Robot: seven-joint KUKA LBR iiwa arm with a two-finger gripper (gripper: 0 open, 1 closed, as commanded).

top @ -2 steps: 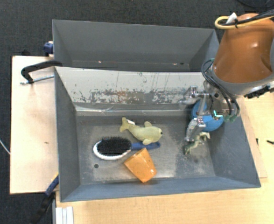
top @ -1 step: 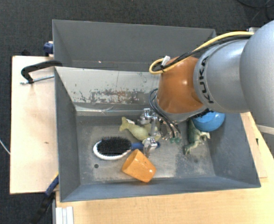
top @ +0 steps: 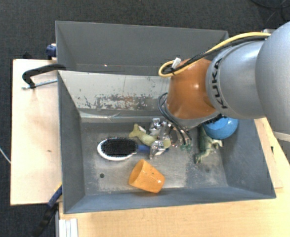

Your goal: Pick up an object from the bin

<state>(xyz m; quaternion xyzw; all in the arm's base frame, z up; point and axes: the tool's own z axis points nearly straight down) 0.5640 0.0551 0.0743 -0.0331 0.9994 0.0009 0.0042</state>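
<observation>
I see my arm [top: 263, 78] reach into the grey bin [top: 135, 48] from the right side. It has a round orange cover [top: 191, 95] on its wrist, and a yellow cable [top: 224, 42] runs over the top of it.

The gripper [top: 159, 138] is down low, near the middle of the bin floor. It sits on a small pale yellow and blue piece [top: 141, 135]. That piece lies just beside a black oval hairbrush [top: 117, 148] with a white rim. I cannot tell if the piece is the brush's handle or its own thing. I also cannot tell if the gripper is open or shut, or if it has hold of anything. The shiny metal parts are too mixed up with the piece to see.

The hairbrush lies flat, between the gripper and the bin's left wall. An orange cup [top: 146, 177] lies on its side close to the bin's front wall, a bit in front of the gripper. A blue ball [top: 223, 127] sits near the right wall, partly under the orange cover. A thin green thing [top: 205, 149] lies just in front of the ball.
</observation>
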